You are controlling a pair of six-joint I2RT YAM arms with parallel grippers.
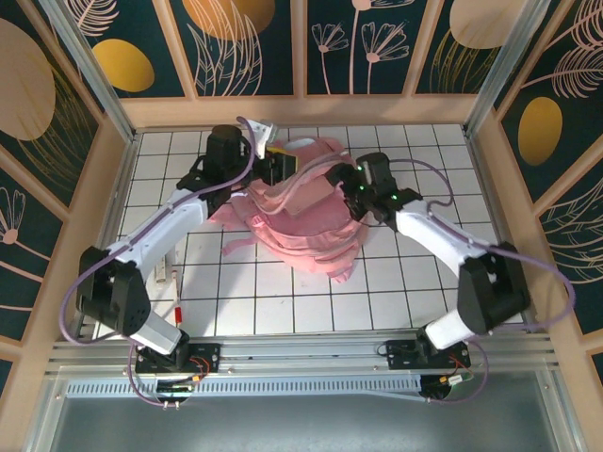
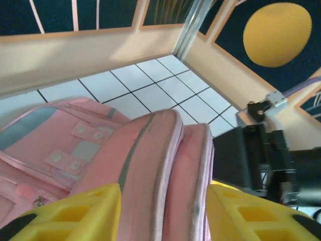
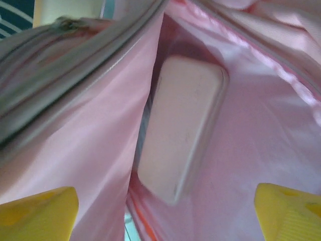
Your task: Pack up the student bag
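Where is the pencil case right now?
The pencil case lies inside the student bag, against its pink lining, straight ahead of the right gripper in the right wrist view.

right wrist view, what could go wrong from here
1. The right tool is open at the mouth of the student bag with the lining close by; reaching in could snag the fabric.
2. The left tool straddles the bag's padded rim; if that slips free, the opening may sag onto the right tool.
3. The pink case lies unheld inside and could slide if the bag shifts.
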